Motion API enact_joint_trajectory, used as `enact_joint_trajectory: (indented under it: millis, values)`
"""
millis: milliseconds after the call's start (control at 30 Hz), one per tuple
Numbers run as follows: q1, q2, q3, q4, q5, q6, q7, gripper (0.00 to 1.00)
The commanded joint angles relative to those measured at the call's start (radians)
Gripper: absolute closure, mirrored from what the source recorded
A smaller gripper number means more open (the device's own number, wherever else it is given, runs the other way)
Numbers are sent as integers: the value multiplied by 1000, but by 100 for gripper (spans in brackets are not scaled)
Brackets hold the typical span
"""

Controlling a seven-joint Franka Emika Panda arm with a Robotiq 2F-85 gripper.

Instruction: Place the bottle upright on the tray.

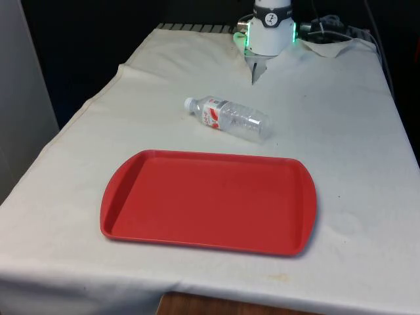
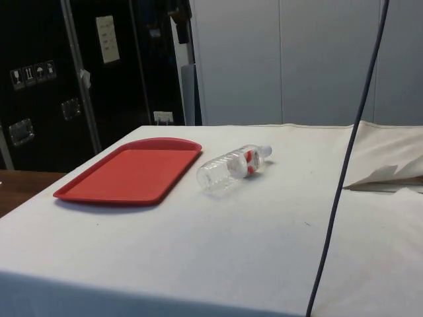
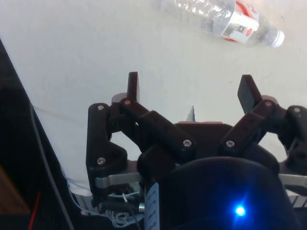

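A red tray (image 1: 209,201) lies flat on the bench (image 1: 354,131), which is covered with a white cloth, and its long side runs across the picture. It is a shallow tray with rounded corners and a raised rim. Just beyond its far rim, apart from it, a clear plastic bottle (image 1: 230,117) lies on its side. The bottle has a white cap pointing toward the front view's left and a red-and-white label near the neck. Farther back, the white base of the robot arm (image 1: 269,29) stands at the bench's far end, with loose cables (image 1: 331,27) beside it on the front view's right.
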Motion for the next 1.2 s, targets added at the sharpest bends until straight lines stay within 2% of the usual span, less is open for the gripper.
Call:
enact_joint_trajectory:
  millis: [0, 300, 333, 633, 667, 833, 967, 1167]
  values:
    - [0, 0, 2, 0, 0, -1, 7, 0]
    - [1, -7, 4, -19, 0, 2, 68, 0]
    - [-1, -2, 4, -12, 0, -3, 56, 0]
    - [0, -4, 6, -27, 2, 7, 124, 0]
    - [0, -2, 6, -21, 0, -3, 114, 0]
    - [0, -6, 6, -37, 2, 10, 162, 0]
    - [0, -3, 6, -37, 0, 0, 169, 0]
    - [0, -22, 6, -73, -1, 19, 206, 0]
